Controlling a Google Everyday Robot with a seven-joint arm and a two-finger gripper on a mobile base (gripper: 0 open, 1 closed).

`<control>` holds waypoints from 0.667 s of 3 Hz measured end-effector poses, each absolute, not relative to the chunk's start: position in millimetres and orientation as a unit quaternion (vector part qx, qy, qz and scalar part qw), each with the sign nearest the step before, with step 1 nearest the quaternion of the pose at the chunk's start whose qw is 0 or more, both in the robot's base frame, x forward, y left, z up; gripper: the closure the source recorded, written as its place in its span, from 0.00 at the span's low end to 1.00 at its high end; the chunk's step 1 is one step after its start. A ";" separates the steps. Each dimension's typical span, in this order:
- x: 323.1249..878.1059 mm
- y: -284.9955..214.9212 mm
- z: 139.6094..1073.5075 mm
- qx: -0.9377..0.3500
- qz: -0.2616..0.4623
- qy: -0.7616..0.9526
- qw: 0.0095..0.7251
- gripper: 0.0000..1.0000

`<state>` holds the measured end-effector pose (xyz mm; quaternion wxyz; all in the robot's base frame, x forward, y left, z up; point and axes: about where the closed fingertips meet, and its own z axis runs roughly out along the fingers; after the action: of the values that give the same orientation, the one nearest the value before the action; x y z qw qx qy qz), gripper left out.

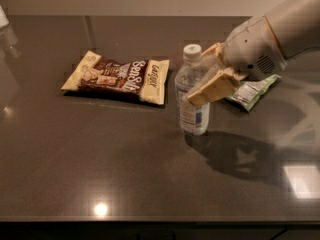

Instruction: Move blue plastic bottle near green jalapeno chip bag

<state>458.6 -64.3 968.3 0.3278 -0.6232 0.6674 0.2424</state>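
The blue plastic bottle (192,95) is held upright just above the middle of the dark counter, clear with a white cap bearing a green mark and a blue-and-white label. My gripper (206,74) is shut on the blue plastic bottle at its upper body, one tan finger (211,88) across its front and the other behind it. The green jalapeno chip bag (252,90) lies flat just right of the bottle, partly hidden under my white arm (272,36).
A larger cream-and-brown snack bag (119,77) lies flat to the left of the bottle. The dark counter (100,164) runs to a front edge at the bottom. A pale object (3,19) sits at the far left back corner.
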 end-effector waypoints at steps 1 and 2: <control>489.4 -91.9 975.3 -0.600 0.212 0.685 0.356 1.00; 514.8 -111.9 976.3 -0.578 0.205 0.695 0.376 1.00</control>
<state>514.8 -111.9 976.3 0.3759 -0.5779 0.6948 0.2048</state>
